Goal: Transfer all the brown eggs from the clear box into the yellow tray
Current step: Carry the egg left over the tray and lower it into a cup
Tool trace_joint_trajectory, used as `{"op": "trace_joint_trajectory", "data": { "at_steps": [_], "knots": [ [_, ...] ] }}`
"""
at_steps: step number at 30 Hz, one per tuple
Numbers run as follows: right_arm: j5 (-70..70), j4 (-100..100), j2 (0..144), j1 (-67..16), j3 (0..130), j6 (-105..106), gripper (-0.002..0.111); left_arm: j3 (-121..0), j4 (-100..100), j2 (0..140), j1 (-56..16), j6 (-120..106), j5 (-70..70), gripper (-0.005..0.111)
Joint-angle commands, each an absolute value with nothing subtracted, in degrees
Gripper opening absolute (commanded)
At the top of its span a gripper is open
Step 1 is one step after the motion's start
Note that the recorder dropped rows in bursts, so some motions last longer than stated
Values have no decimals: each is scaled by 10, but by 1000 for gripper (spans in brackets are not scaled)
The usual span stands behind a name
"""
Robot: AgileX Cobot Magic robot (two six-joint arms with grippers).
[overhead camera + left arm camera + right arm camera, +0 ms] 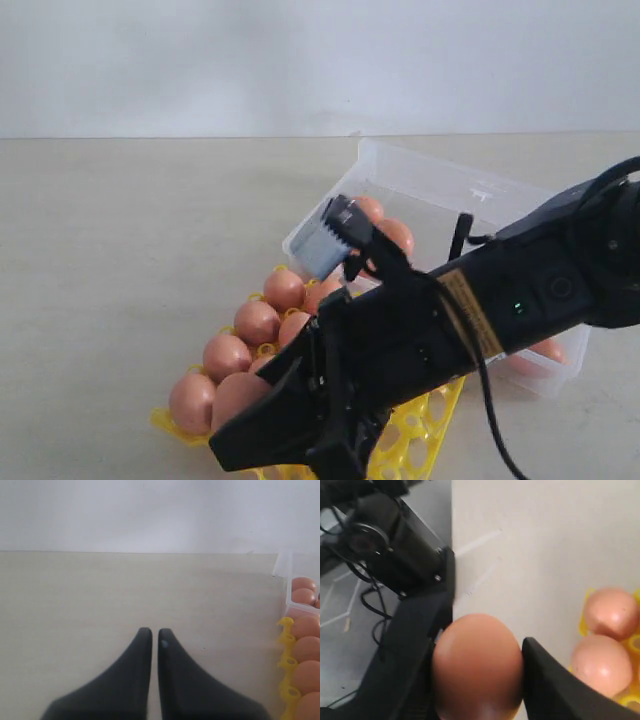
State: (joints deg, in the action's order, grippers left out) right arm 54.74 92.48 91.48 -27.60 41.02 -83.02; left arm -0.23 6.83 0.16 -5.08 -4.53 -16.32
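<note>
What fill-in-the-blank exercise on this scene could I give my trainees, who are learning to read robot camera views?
1. The right gripper is clamped on a brown ____.
2. The left gripper holds nothing and its jaws are ____.
3. Several eggs sit in the ____ tray.
4. Other eggs lie in the clear ____.

Missing words: egg; shut; yellow; box.

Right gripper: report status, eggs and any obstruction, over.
Right gripper shut on a brown egg, at the yellow tray. Left gripper shut, empty, over bare table. Eggs left in the clear box. No obstruction seen.
</note>
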Motion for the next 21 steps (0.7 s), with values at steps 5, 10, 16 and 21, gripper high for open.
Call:
{"op": "trace_joint_trajectory", "data": {
  "at_steps": [5, 10, 16, 21],
  "knots": [
    [431, 848, 927, -325, 412, -789, 0, 0, 67, 0, -54, -45, -161, 4],
    [353, 839, 927, -325, 410, -789, 0, 0, 67, 0, -54, -45, -161, 4],
    [328, 735, 927, -325, 372, -713, 0, 0, 67, 0, -54, -45, -161, 4],
    [320, 610, 927, -326, 316, -613, 0, 0, 67, 0, -54, -45, -161, 4]
  ]
}}
